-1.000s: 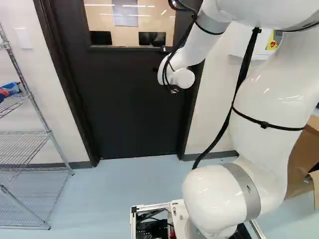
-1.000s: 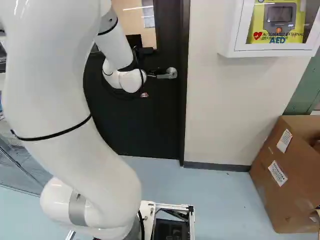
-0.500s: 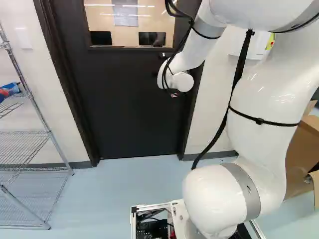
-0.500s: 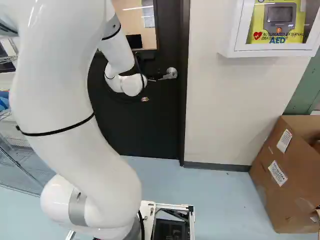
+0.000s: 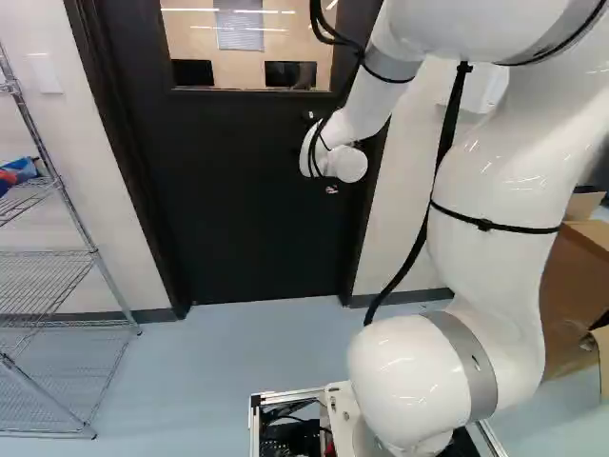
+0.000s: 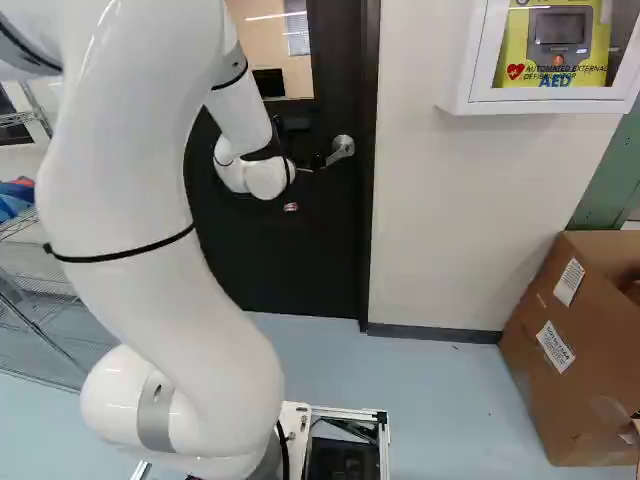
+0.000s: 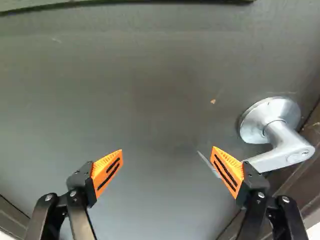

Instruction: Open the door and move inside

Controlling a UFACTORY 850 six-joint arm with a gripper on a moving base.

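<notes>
The dark door (image 5: 257,209) stands closed in its frame. In the right base view my gripper (image 6: 318,160) is mostly hidden behind the white wrist, with a dark part across the silver lever handle (image 6: 342,147). The lever slants downward from its round mount. In the wrist view the gripper (image 7: 166,156) stands wide open in front of the door. One orange-padded finger (image 7: 227,170) overlaps the lever (image 7: 280,150), whose thin end shows past that finger. The other finger (image 7: 107,172) is away from the lever, with nothing gripped between them.
A wire shelf (image 5: 57,257) stands by the wall left of the door. Right of the door, a white cabinet (image 6: 540,100) hangs on the wall above a cardboard box (image 6: 545,350) on the floor. The door has a window (image 5: 249,48).
The wrist has moved slightly down beside the door, and the upper arm has shifted too. The lever has turned from nearly level to slanting down. The base has not moved.
</notes>
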